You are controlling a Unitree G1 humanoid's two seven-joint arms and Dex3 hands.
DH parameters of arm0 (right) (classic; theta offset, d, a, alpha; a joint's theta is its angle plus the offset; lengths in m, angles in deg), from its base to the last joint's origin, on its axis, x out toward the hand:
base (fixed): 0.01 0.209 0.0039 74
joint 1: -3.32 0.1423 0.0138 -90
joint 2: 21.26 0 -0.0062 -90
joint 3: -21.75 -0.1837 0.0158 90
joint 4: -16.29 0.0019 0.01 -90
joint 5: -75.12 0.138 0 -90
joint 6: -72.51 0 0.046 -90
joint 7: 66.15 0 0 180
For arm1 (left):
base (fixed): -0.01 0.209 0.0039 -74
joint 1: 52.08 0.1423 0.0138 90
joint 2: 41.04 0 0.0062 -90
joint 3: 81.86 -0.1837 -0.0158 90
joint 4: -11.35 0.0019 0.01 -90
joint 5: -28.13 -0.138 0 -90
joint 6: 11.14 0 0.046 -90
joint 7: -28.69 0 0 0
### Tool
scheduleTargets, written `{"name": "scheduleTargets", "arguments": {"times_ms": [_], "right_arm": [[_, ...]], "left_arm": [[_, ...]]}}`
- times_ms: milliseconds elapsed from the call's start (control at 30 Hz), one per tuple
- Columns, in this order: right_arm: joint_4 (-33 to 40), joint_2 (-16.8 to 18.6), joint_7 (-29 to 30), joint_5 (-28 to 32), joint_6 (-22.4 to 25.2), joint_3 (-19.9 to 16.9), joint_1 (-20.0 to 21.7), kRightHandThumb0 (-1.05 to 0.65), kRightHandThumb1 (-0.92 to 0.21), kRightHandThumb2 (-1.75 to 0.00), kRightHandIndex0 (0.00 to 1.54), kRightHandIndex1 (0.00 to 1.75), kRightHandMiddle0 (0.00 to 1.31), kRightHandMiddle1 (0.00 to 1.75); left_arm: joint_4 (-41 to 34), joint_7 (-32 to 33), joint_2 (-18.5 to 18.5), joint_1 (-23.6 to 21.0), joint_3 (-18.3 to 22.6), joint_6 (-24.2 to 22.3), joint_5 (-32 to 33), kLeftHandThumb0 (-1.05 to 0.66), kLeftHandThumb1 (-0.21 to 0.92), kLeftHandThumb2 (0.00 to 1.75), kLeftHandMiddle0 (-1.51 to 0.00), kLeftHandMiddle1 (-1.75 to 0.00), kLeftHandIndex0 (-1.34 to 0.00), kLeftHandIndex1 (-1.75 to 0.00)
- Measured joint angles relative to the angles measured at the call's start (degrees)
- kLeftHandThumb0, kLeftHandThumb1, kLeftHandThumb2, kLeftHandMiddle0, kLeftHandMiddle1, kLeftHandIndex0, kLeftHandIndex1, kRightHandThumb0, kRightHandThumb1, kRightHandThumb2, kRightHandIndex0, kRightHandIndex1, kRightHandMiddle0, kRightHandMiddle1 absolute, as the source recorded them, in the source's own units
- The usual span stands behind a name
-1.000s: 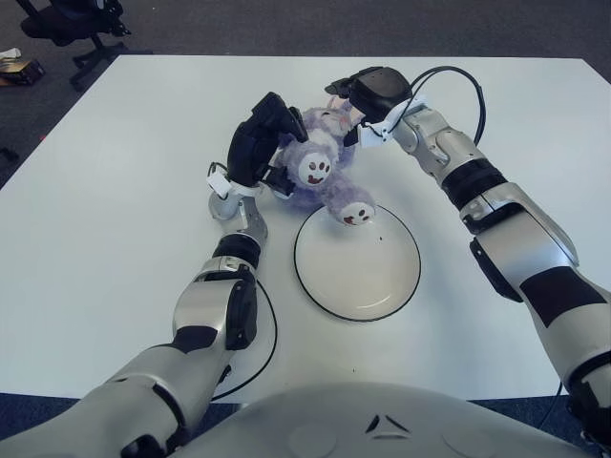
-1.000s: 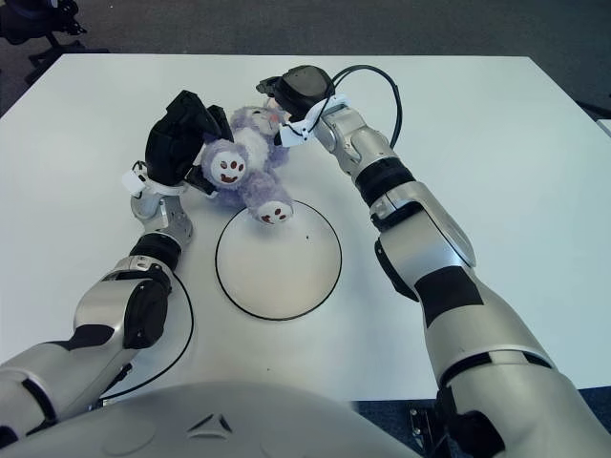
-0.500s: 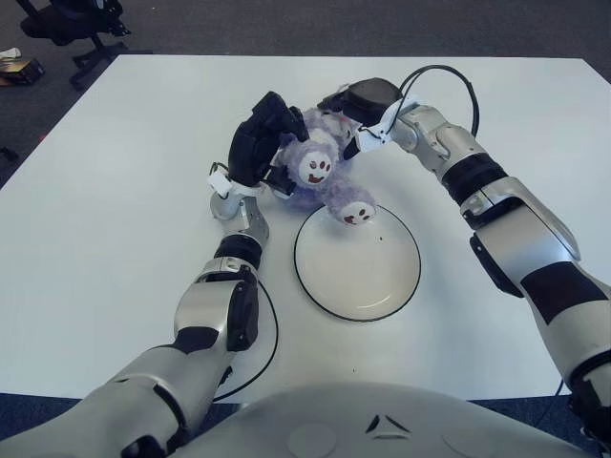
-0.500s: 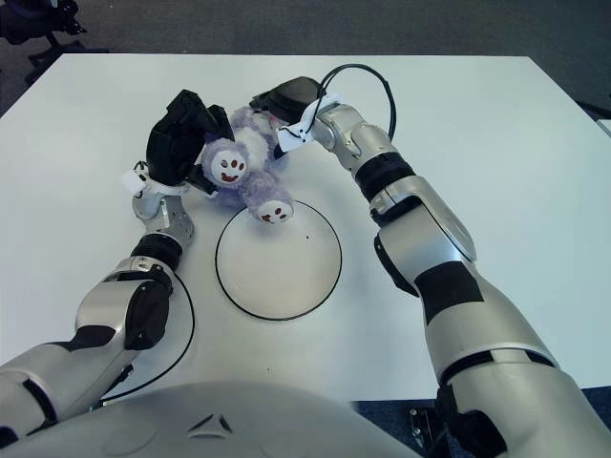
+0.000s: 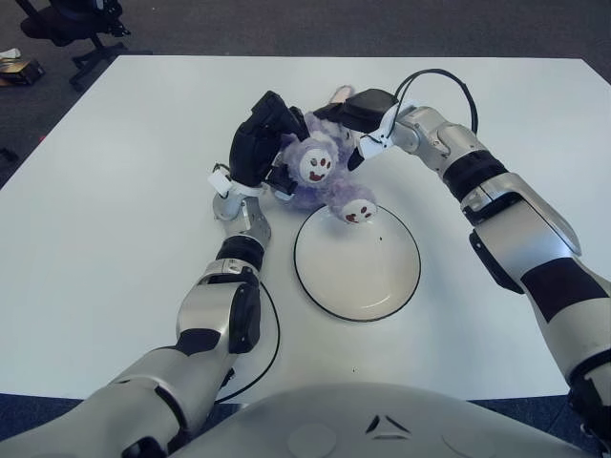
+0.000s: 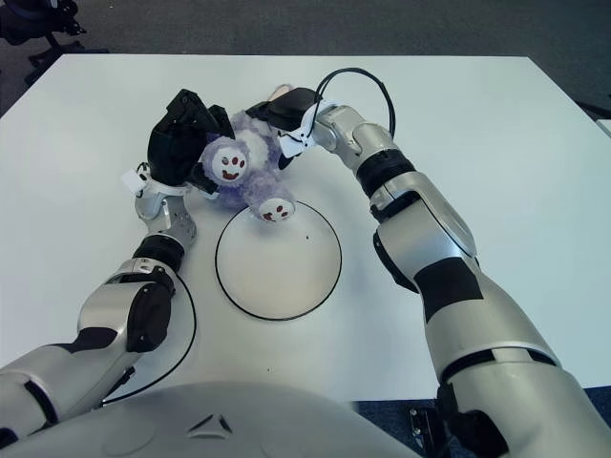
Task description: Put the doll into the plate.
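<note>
The left hand (image 5: 256,143) clasps your purple plush doll (image 5: 320,172), the right hand still open at it; only one foot overhangs the white plate (image 5: 401,286), so placing remains.

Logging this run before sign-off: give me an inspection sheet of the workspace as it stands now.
Surface: white table, bare around the job.
Job's things: purple doll beyond the white plate, one foot over its far rim; not yet in.
Clutter: nothing seen.
Hands: left hand grips the doll; right hand still open at its other side.
Cables: black cable looped above the right forearm; another by the left arm.
Surroundings: dark floor, office chair at far left.
</note>
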Motion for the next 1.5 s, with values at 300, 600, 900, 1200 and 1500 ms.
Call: {"name": "scheduleTargets", "arguments": {"times_ms": [300, 600, 900, 1200, 1500], "right_arm": [[-1.8, 0.2, -6.8, 5.7, -1.3, -2.0, 0.1, -0.74, -0.84, -0.01, 0.34, 0.00, 0.26, 0.00], [-2.3, 0.3, -12.2, 8.0, -1.0, -2.8, 0.8, -0.69, -0.82, 0.00, 0.34, 0.00, 0.26, 0.00], [-2.0, 0.4, -9.0, 6.8, 0.3, -2.2, 0.5, -0.41, -0.83, 0.00, 0.55, 0.12, 0.52, 0.11], [-1.6, 3.0, 15.4, -0.7, 8.7, 1.9, -3.4, -0.04, -0.91, -0.20, 0.41, 1.34, 0.55, 1.13], [-2.4, 3.8, 39.0, -6.1, 12.8, 5.5, -9.3, 0.00, -0.92, -0.26, 0.43, 1.30, 0.47, 1.47]], "left_arm": [[-0.2, 0.7, 0.0, 0.1, -0.1, -0.5, 0.0, 0.00, 0.22, 1.44, -0.67, -1.75, -0.45, -1.75], [0.0, 1.8, -0.1, 0.1, -0.1, -0.4, -0.9, 0.00, 0.23, 1.43, -0.67, -1.74, -0.45, -1.75], [-0.1, 2.7, -0.1, -0.1, -0.2, -0.3, -1.7, 0.00, 0.23, 1.42, -0.67, -1.74, -0.44, -1.75], [-0.5, 2.7, -0.2, -0.3, -0.2, -0.4, -1.6, 0.00, 0.23, 1.43, -0.67, -1.74, -0.45, -1.75], [-0.5, 2.7, -0.7, 0.1, -0.1, -0.7, -1.4, 0.00, 0.23, 1.43, -0.67, -1.74, -0.45, -1.75]]}}
